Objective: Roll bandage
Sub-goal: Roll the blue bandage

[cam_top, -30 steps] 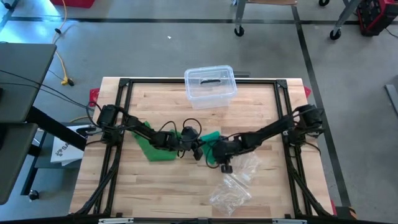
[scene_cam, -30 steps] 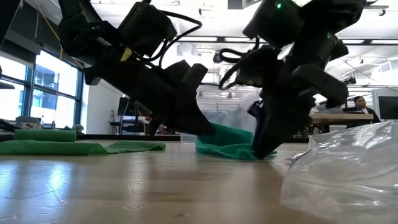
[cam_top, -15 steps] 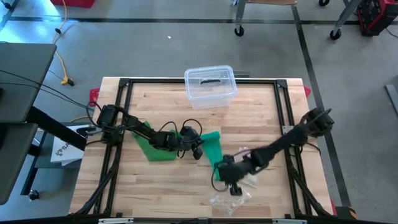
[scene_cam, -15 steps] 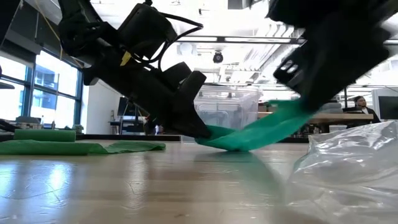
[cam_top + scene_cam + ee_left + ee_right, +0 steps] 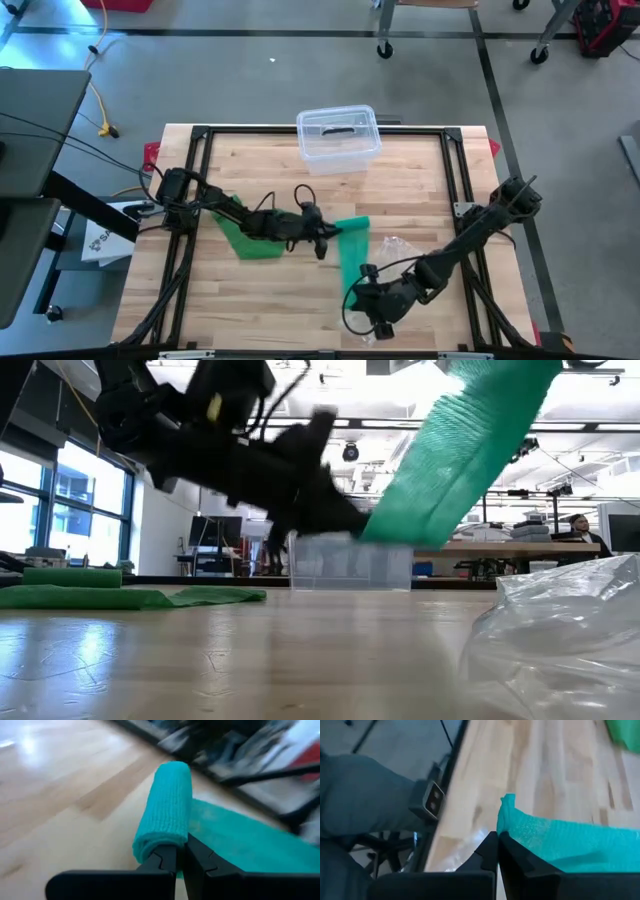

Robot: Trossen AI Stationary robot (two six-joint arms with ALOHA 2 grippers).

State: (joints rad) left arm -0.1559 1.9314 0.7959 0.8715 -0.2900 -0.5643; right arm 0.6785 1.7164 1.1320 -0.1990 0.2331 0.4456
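A teal-green bandage (image 5: 352,255) hangs above the table's middle as a strip between my two grippers, with a rolled part (image 5: 167,810) at its far end. My left gripper (image 5: 330,234) is shut on the roll. My right gripper (image 5: 358,298) is shut on the strip's near end, close to the table's front edge. In the low view the strip (image 5: 460,450) slants up and out of the picture's top. A second green bandage (image 5: 243,238) lies flat on the table under my left arm. My left gripper pinches the end of the rolled part (image 5: 160,847) between its two fingers, coming about level from the table's left. The roll is lifted clear of the table. The strip (image 5: 240,840) runs off from it. My right gripper pinches the strip's free end (image 5: 507,817) at its edge between its two fingers. The strip (image 5: 570,845) runs away from the fingers toward the roll, drawn straight and clear of the table.
A clear lidded plastic box (image 5: 338,135) stands at the table's far middle. A crumpled clear plastic bag (image 5: 398,255) lies right of the strip, under my right arm, and fills the low view's right (image 5: 560,630). Bare wood lies at the front left.
My right gripper has gone toward the table's near edge and up, holding the bandage's free end. The bandage has been drawn out from a crumpled heap into a long straight strip. My left gripper has risen off the table with the rolled end and shifted slightly right.
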